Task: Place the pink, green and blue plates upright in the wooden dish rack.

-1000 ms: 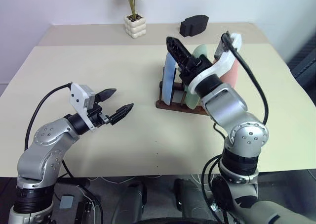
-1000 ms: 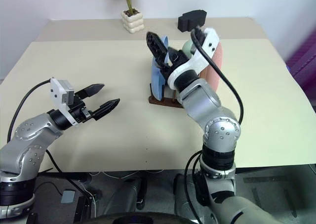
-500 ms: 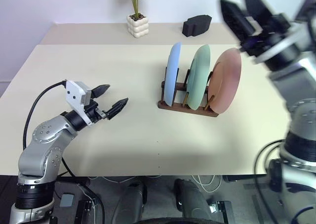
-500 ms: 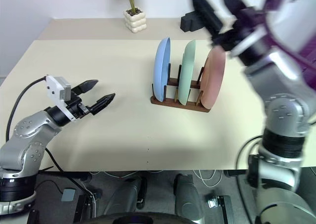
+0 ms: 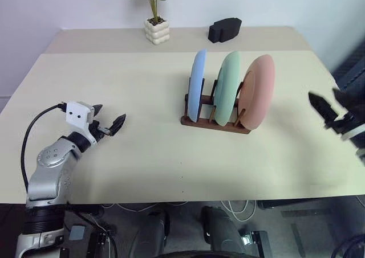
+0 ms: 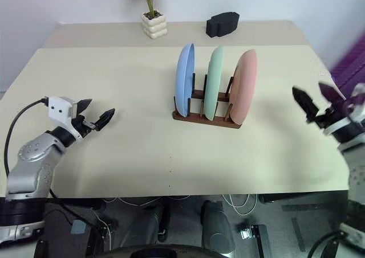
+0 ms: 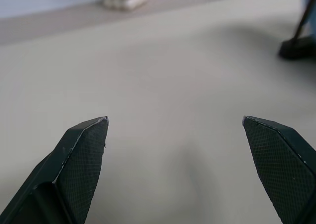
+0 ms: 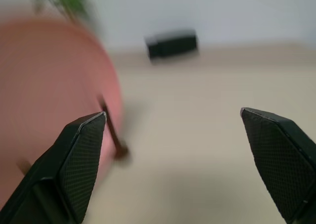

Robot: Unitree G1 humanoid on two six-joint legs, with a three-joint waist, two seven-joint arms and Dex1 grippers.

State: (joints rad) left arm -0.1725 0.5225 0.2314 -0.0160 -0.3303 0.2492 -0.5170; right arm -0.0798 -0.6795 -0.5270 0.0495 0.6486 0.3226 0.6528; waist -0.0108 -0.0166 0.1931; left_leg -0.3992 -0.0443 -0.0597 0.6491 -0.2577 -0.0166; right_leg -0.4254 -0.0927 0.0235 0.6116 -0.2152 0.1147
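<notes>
Three plates stand upright side by side in the wooden dish rack (image 5: 217, 123) at the table's middle: the blue plate (image 5: 197, 85) on the left, the green plate (image 5: 227, 87) in the centre, the pink plate (image 5: 256, 91) on the right. My left gripper (image 5: 108, 117) hovers open and empty over the table's left side, well away from the rack. To the right of the rack, near the table's right edge, my right gripper (image 5: 329, 105) is open with nothing in it. The pink plate (image 8: 44, 100) also looms close in the right wrist view.
A white pot with a green plant (image 5: 155, 29) and a black block (image 5: 224, 29) stand at the back of the beige table (image 5: 142, 155). Bare tabletop lies between my left gripper and the rack.
My right arm swung away from the rack, out to the right and down. My left gripper drifted left and lower. The plates stayed put in the rack.
</notes>
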